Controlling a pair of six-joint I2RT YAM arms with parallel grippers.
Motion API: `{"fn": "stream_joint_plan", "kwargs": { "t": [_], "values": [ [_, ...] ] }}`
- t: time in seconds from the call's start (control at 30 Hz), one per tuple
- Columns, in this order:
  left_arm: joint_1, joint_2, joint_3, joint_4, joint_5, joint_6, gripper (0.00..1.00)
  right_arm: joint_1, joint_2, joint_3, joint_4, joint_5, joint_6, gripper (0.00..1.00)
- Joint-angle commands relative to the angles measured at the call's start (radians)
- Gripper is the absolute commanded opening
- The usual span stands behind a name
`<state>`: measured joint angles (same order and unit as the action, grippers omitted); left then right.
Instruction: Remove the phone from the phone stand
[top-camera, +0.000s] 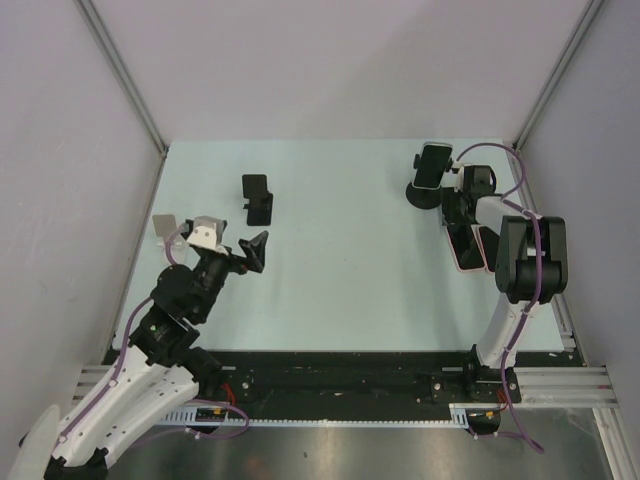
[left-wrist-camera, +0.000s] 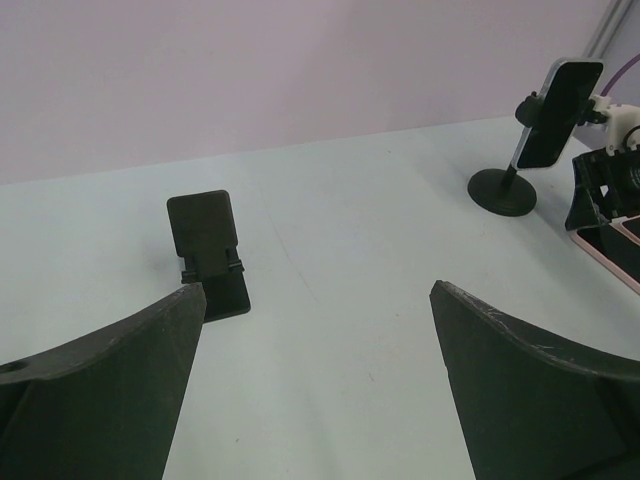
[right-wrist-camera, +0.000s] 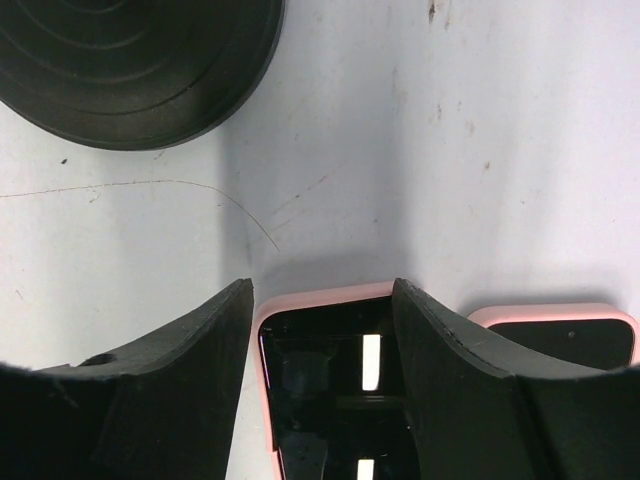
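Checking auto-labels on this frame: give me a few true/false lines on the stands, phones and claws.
1. The folding stand holds a phone. False: it is empty.
2. A phone sits in the round-base stand. True.
3. The left claw is open and empty. True.
4. The right claw is around the stand's phone. False: its fingers straddle a pink-cased phone lying flat.
5. A second pink-cased phone lies beside that one. True.

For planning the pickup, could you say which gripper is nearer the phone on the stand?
Right. The right gripper is beside the phone and its stand; the left gripper is across the table, near the empty stand.
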<state>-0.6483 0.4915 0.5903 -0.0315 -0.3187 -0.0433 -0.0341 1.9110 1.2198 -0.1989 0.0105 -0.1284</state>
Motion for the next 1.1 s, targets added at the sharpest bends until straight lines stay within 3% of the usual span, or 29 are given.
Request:
{"fn": "stream_joint_plan", "kwargs": {
  "t": [0.0, 0.3, 0.67, 1.07],
  "values": [
    [0.003, 0.010, -0.003, 0.024, 0.015, 0.040, 1.00, 0.002, 0.048, 0.027, 0.023, -0.029, -0.008, 0.61],
    [0.004, 0.007, -0.003, 0.025, 0.018, 0.040, 1.00, 0.002, 0.053, 0.024, -0.068, 0.032, 0.016, 0.50],
    [0.004, 0.002, 0.000, 0.024, 0.026, 0.040, 1.00, -0.004, -0.006, 0.014, -0.111, 0.184, 0.041, 0.49],
    [0.004, 0.002, -0.001, 0.025, 0.026, 0.040, 1.00, -0.029, -0.053, 0.001, -0.116, 0.206, 0.096, 0.49]
  ]
}}
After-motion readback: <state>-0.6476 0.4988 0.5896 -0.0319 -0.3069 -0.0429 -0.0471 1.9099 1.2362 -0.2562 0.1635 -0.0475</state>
